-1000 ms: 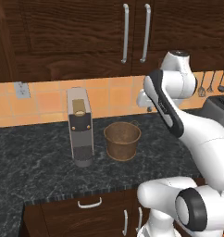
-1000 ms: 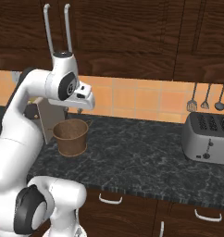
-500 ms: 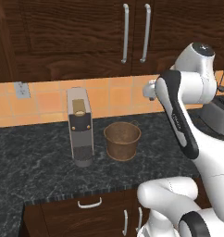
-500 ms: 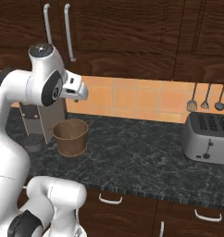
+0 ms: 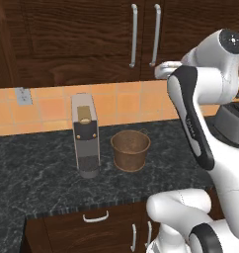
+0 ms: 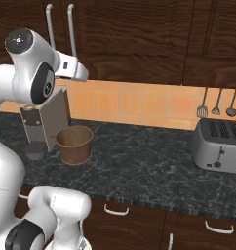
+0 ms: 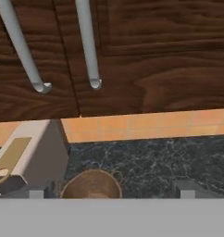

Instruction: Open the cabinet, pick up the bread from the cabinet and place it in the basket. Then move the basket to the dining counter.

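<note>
We find the tall grey coffee machine (image 5: 85, 134) at left on the dark speckled counter (image 5: 37, 183), the round woven basket (image 5: 130, 149) just right of it, empty. Above, the cabinet (image 5: 92, 39) is closed, its two vertical silver handles (image 7: 88, 44) up and ahead of our tool (image 7: 109, 190), whose tips stand wide apart, holding nothing. The bread presumably sits inside.
</note>
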You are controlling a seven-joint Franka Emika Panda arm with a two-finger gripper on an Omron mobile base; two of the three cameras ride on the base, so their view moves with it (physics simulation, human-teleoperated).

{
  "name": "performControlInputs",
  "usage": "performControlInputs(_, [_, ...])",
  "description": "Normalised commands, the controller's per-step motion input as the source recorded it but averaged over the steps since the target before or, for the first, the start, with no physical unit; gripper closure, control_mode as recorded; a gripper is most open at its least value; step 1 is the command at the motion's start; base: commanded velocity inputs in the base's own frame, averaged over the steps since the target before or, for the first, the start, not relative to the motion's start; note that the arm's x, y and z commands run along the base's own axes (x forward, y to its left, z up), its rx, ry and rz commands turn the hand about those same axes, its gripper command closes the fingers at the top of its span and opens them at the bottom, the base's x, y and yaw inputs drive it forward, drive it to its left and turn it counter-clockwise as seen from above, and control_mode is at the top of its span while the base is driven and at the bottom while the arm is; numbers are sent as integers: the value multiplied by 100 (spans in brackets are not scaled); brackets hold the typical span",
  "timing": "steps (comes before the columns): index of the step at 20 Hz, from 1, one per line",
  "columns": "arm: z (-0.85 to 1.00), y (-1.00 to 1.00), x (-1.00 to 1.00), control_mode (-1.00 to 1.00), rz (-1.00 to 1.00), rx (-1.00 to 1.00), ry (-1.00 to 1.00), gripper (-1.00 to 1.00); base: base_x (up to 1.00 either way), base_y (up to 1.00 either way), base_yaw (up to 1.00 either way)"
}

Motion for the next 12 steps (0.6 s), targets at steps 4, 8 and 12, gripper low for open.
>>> performControlInputs(4, [34,28,31,-100,-7,-8,-5,-100,0,0,0])
performControlInputs(8, [16,15,52,-100,-7,-8,-2,-100,0,0,0])
performControlInputs(12, [7,0,51,-100,-1,-1,0,-100,0,0,0])
